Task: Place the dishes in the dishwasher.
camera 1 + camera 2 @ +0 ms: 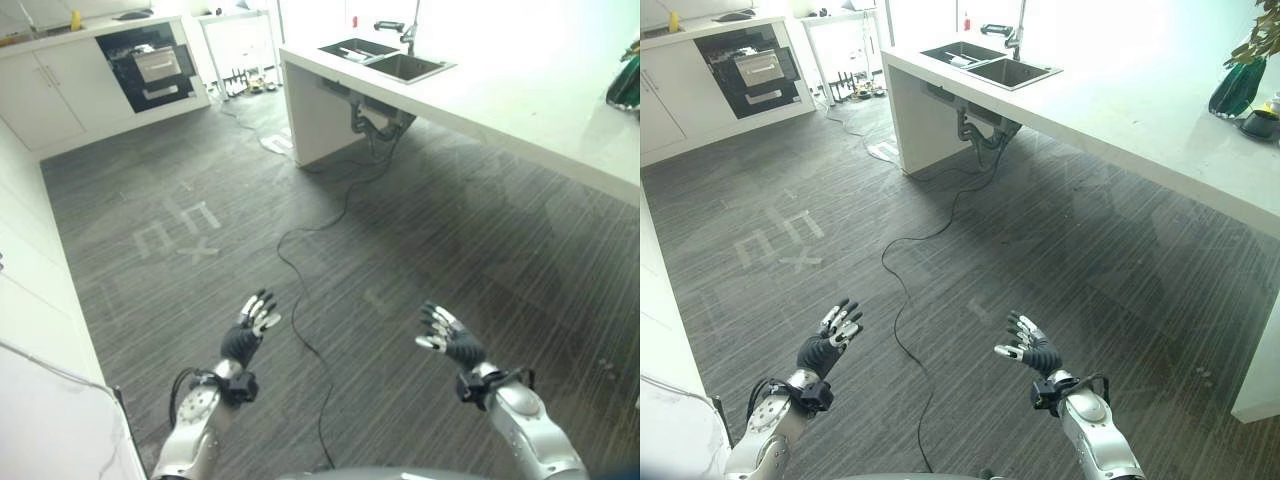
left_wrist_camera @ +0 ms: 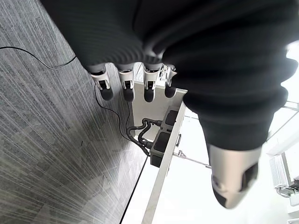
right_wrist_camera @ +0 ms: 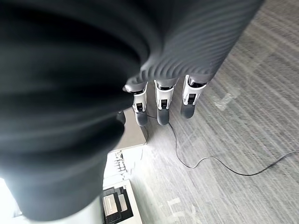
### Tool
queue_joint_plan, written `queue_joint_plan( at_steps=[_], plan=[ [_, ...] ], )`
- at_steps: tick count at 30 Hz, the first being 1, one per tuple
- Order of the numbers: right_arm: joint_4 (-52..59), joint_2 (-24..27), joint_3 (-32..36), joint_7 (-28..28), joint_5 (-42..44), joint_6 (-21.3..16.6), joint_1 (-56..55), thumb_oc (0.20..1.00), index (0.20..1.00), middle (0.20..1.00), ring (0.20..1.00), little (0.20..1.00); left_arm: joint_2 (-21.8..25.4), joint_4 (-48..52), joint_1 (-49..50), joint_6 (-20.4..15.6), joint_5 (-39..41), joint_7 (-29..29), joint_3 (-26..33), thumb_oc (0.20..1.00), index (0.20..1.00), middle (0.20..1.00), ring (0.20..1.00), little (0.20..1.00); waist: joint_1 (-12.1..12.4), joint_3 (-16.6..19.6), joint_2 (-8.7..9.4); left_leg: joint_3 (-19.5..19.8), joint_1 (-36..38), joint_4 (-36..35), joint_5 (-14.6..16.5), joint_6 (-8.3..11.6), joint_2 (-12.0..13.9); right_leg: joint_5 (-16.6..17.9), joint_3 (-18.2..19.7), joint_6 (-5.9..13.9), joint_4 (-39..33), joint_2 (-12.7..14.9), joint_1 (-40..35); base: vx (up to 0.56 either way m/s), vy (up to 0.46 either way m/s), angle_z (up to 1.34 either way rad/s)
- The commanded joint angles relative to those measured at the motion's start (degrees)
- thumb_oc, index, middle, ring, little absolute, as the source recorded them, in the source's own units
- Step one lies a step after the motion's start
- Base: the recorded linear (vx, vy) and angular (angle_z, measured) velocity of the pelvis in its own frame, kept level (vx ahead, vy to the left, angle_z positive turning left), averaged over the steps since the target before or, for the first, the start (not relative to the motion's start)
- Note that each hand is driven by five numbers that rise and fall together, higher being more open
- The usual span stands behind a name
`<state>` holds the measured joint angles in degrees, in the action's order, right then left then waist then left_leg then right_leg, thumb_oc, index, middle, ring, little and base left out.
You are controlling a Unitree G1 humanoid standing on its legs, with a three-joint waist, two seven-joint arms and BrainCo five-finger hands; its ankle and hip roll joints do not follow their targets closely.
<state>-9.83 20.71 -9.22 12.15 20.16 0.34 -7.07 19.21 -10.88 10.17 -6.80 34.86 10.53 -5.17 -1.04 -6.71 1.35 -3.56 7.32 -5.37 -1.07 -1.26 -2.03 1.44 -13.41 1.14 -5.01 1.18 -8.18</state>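
Observation:
My left hand [image 1: 245,338] hangs over the bare floor at the lower left, fingers straight and holding nothing. My right hand [image 1: 455,340] is level with it at the lower right, also open and empty. The dishwasher [image 1: 152,66] stands closed in the far cabinet row at the top left. A double sink [image 1: 385,58] sits in the white counter island [image 1: 520,110] across the floor, with a dish [image 1: 352,53] in its left basin. Both hands are far from the sink and the dishwasher.
A grey striped floor [image 1: 420,240] lies between me and the island. A white wall or cabinet edge [image 1: 30,330] runs along my left. A green vase [image 1: 1237,87] and a dark pot [image 1: 1261,122] stand on the counter at the right. Bottles [image 1: 248,80] sit under a side table.

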Motion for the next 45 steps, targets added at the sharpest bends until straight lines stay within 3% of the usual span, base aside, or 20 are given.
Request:
queue_joint_plan(
  at_steps=[1,4,10,32,36,37,38,39,40,42,43,44,45],
  plan=[
    [4.6,1.1,1.0,0.8,0.2,-4.2,3.5,1.0,1.0,1.0,1.0,1.0,2.0,1.4,-3.2,-2.5,-0.3,-0.3,-1.0,1.0,1.0,1.0,1.0,1.0,0.1,1.3,-0.52,-2.8,1.1,0.4,3.4,2.02,1.9,-2.3,0.1,3.51,0.0,0.4,-1.2,0.0,0.0,0.0],
    [5.3,1.2,1.3,1.5,0.6,-4.3,3.6,1.0,1.0,1.0,1.0,1.0,2.0,1.9,-3.0,-2.7,0.3,0.4,-0.7,1.0,1.0,1.0,1.0,1.0,0.2,1.3,-0.53,-2.7,1.1,0.4,3.5,1.98,1.8,-2.3,0.0,3.57,0.0,0.5,-1.1,0.0,0.0,0.0],
    [7.1,1.2,1.3,1.9,0.7,-4.8,2.7,1.0,1.0,1.0,1.0,1.0,1.4,2.7,-2.4,-5.5,-0.6,-4.4,1.3,1.0,1.0,1.0,1.0,1.0,0.6,1.5,-0.13,-2.6,0.9,0.4,3.4,2.01,1.8,-2.3,-0.1,3.5,0.0,0.5,-1.0,0.0,-0.005,0.0],
    [8.4,0.7,1.7,1.1,0.9,-5.7,1.5,1.0,1.0,1.0,1.0,1.0,-0.4,3.2,-0.7,-5.4,2.4,-7.2,4.5,1.0,1.0,1.0,1.0,1.0,1.1,1.3,0.3,-0.5,0.7,0.4,2.8,2.29,1.8,-3.0,1.3,2.47,0.0,-1.1,-1.3,0.02,-0.039,0.02],
    [8.9,1.1,2.0,0.5,1.4,-5.4,1.3,1.0,1.0,1.0,1.0,1.0,-0.1,3.9,0.0,-4.8,1.8,-7.3,4.8,1.0,1.0,1.0,1.0,1.0,1.1,0.4,0.01,-2.4,2.0,0.4,2.0,3.11,2.8,-3.1,2.0,1.84,0.0,-1.7,-1.5,0.07,-0.121,0.03],
    [9.0,1.4,2.1,0.5,1.5,-5.5,1.4,1.0,1.0,1.0,1.0,1.0,0.0,3.8,-0.1,-5.0,1.8,-7.2,4.7,1.0,1.0,1.0,1.0,1.0,1.1,-0.4,0.21,-3.8,1.4,2.5,1.8,3.48,2.8,-2.9,2.1,1.61,0.0,-1.4,-1.7,0.0,-0.124,0.0],
    [9.0,2.1,2.3,0.5,1.8,-5.9,1.5,1.0,1.0,1.0,1.0,1.0,0.2,3.6,-0.3,-5.3,2.1,-6.7,4.6,1.0,1.0,1.0,1.0,1.0,1.2,-1.8,0.9,-5.2,-2.7,9.3,2.8,4.08,2.8,-2.3,1.9,1.22,0.0,-0.7,-1.9,-0.06,-0.175,0.07],
    [8.5,3.0,2.6,0.6,1.5,-6.9,1.7,1.0,1.0,1.0,1.0,1.0,0.3,3.4,-0.7,-6.1,2.7,-6.3,4.4,1.0,1.0,1.0,1.0,1.0,1.2,-3.9,1.67,-6.1,-9.2,21.3,1.1,5.1,3.7,-1.5,1.6,0.19,0.0,0.1,-1.8,-0.06,-0.154,0.58],
    [7.3,3.8,3.0,0.8,0.7,-7.5,2.0,1.0,1.0,1.0,1.0,1.0,0.1,2.7,-0.7,-7.3,3.3,-5.9,4.5,1.0,1.0,1.0,1.0,1.0,0.7,-5.9,1.11,-6.1,-13.1,27.2,-0.5,5.54,4.8,-1.4,1.7,-0.78,0.7,-0.2,-1.6,0.0,-0.074,0.86],
    [6.6,4.0,3.5,1.1,0.4,-7.8,1.6,1.0,1.0,1.0,1.0,1.0,-0.3,2.6,-0.1,-7.3,4.0,-6.0,4.5,1.0,1.0,1.0,1.0,1.0,0.2,-6.4,0.61,-7.9,-12.8,22.9,-1.4,5.55,6.2,-1.8,1.9,-0.63,1.0,-0.7,-1.8,0.14,0.094,0.41],
    [7.0,4.4,4.3,1.8,1.0,-7.8,0.4,1.0,1.0,1.0,1.0,1.0,-0.4,3.1,1.3,-6.8,4.6,-5.4,4.5,1.0,1.0,1.0,1.0,1.0,-0.4,-6.4,0.05,-10.7,-10.4,14.4,-2.8,6.06,7.9,-2.5,2.0,0.11,0.7,-0.9,-2.7,0.21,0.167,-0.16],
    [7.3,4.5,4.6,2.2,1.1,-7.8,0.0,1.0,1.0,1.0,1.0,1.0,-0.4,3.4,1.8,-6.8,4.6,-5.3,4.5,1.0,1.0,1.0,1.0,1.0,-0.6,-6.3,-0.23,-11.3,-9.9,12.0,-3.6,6.36,8.5,-2.7,1.9,0.31,0.5,-1.1,-2.9,0.29,0.232,-0.07],
    [7.9,4.9,5.4,2.8,1.0,-7.9,-1.3,1.0,1.0,1.0,1.0,1.0,-0.3,4.3,2.8,-6.7,4.9,-5.0,4.5,1.0,1.0,1.0,1.0,1.0,-0.8,-6.1,-1.0,-12.2,-8.9,6.3,-6.3,7.25,9.6,-3.2,1.8,0.74,0.1,-1.5,-3.6,0.33,0.245,0.02]
  ],
)
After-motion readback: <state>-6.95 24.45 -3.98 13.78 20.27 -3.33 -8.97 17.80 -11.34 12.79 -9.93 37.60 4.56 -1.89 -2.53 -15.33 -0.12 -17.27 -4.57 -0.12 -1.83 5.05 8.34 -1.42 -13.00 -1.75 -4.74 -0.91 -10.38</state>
